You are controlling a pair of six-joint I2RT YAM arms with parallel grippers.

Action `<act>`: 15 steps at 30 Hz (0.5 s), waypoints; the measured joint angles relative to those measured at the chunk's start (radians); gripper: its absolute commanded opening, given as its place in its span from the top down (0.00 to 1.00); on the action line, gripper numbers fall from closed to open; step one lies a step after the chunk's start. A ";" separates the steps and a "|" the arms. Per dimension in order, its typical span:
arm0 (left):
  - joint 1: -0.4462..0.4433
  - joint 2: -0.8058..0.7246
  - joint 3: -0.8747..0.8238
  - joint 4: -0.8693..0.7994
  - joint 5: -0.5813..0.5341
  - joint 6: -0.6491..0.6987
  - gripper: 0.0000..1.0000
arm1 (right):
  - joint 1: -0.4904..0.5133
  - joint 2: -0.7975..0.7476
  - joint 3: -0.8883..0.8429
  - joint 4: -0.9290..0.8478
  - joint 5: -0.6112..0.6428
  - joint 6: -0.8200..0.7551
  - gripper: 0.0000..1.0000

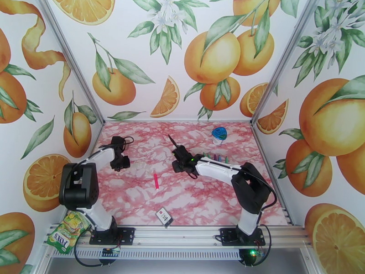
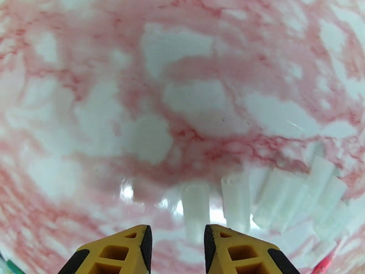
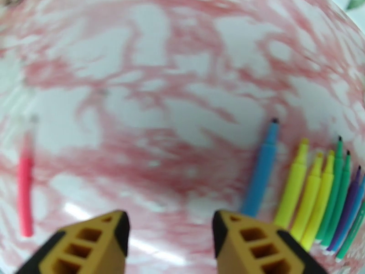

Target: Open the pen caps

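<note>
Several whitish pen caps (image 2: 236, 202) lie loose at twelve to two o'clock of the left gripper (image 2: 177, 243), its claw parted, empty. The right gripper (image 3: 169, 234) is spread too, uncapped pens (image 3: 294, 183) at two o'clock.

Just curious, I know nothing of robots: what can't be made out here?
- Top view: row of thin coloured marker pens, too small to count, partly behind the right arm.
- Right wrist view: some of their lower ends, hidden behind the gripper.
- Left wrist view: pale cylinders, too washed out to count exactly.
</note>
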 measured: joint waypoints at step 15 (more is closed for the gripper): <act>-0.005 -0.212 0.006 0.127 0.329 0.045 0.30 | 0.137 0.131 0.124 -0.002 -0.143 0.034 0.46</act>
